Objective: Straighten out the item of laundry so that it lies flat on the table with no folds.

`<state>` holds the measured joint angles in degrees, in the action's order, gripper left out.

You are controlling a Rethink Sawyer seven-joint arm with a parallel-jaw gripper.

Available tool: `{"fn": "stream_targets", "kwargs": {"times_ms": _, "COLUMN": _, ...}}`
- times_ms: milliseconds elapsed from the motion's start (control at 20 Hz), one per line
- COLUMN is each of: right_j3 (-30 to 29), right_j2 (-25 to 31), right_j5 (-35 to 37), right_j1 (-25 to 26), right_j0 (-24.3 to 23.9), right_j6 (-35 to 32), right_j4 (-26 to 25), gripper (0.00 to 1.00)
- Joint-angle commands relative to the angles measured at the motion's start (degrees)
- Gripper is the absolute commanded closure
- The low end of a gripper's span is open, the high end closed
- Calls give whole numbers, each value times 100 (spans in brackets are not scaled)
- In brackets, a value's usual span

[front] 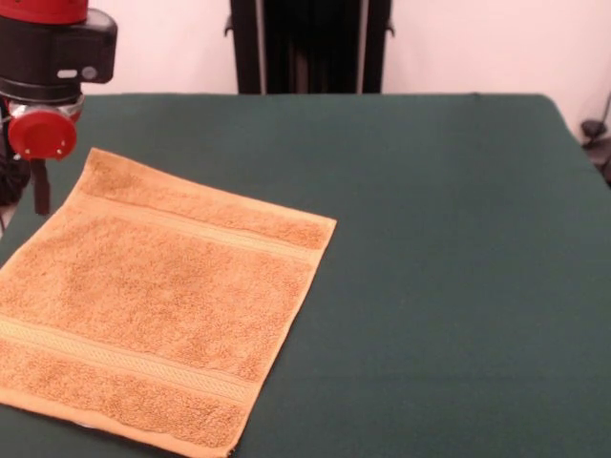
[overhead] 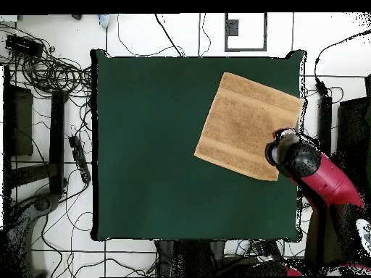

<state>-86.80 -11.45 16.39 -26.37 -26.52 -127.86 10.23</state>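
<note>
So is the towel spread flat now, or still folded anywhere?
Spread flat: the towel shows four corners and both woven bands, no folds visible on the table.

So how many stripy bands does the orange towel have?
2. On the towel, one band runs near its far edge, by the robot; the other band runs near its near edge. Nothing looks folded over.

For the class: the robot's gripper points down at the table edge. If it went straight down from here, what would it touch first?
Probably the towel, at its corner nearest the robot's base. In the overhead view the gripper hangs over that corner, close to the table edge. Depth is unclear, so it might just miss the cloth and land on the green cover.
</note>
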Motion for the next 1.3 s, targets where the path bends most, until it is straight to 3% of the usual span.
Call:
{"fn": "stream_targets", "kwargs": {"times_ms": 50, "right_j3": -788, "right_j2": 686, "right_j5": -342, "right_j1": 611, "right_j0": -97, "right_j6": -1010, "right_j4": 209, "gripper": 0}}
{"fn": "stream_targets", "kwargs": {"times_ms": 300, "right_j3": -761, "right_j2": 718, "right_j5": -702, "right_j1": 884, "right_j0": -176, "right_j6": -1025, "right_j4": 135, "gripper": 0}}
{"fn": "stream_targets", "kwargs": {"times_ms": 900, "right_j3": -775, "right_j2": 642, "right_j5": -1525, "right_j1": 1458, "right_j0": 159, "right_j6": -1415, "right_j4": 411, "gripper": 0}}
{"fn": "stream_targets", "kwargs": {"times_ms": 1300, "right_j3": -668, "right_j2": 474, "right_j5": -1202, "right_j1": 1305, "right_j0": 245, "right_j6": -941, "right_j4": 266, "gripper": 0}}
